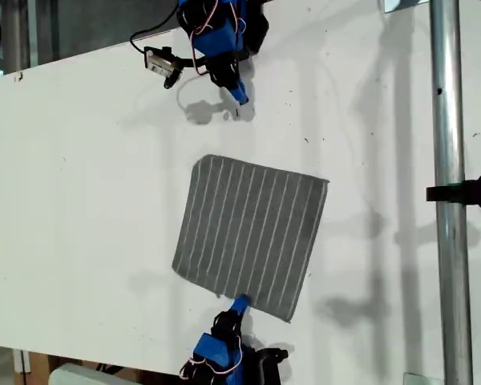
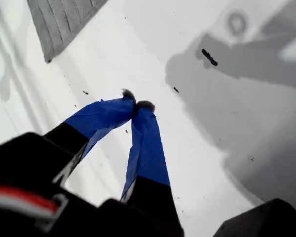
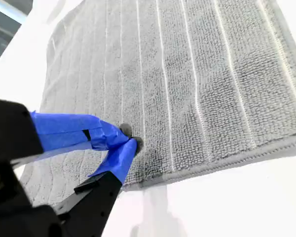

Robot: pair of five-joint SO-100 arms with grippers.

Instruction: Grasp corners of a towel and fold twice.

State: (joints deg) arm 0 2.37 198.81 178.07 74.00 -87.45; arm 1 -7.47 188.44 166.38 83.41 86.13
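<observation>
Your second hand (image 3: pixel 128 140) sits closest to its camera, blue-taped tips pressed together with nothing between them, resting on or just above the grey pile near one hemmed edge; you cannot tell whether they touch the fabric. Beneath everything you have the white bench (image 1: pixel 80 184), which fills most of the exterior view. On it the towel (image 1: pixel 251 233) lies spread flat and unfolded near the middle, its thin white stripes running roughly from the top of that view to the bottom, and all four corners lie flat. A metal pole (image 1: pixel 453 200) stands upright along the exterior view's right. At the bottom of the exterior view your second hand (image 1: pixel 240 303) meets the towel's lower edge, between its two lower corners. Your first hand (image 1: pixel 240 96) is at the top of that view, well apart from the cloth, over bare bench. Its blue tips (image 2: pixel 137 104) are also closed together and hold nothing, with one towel corner (image 2: pixel 50 55) visible beyond them.
</observation>
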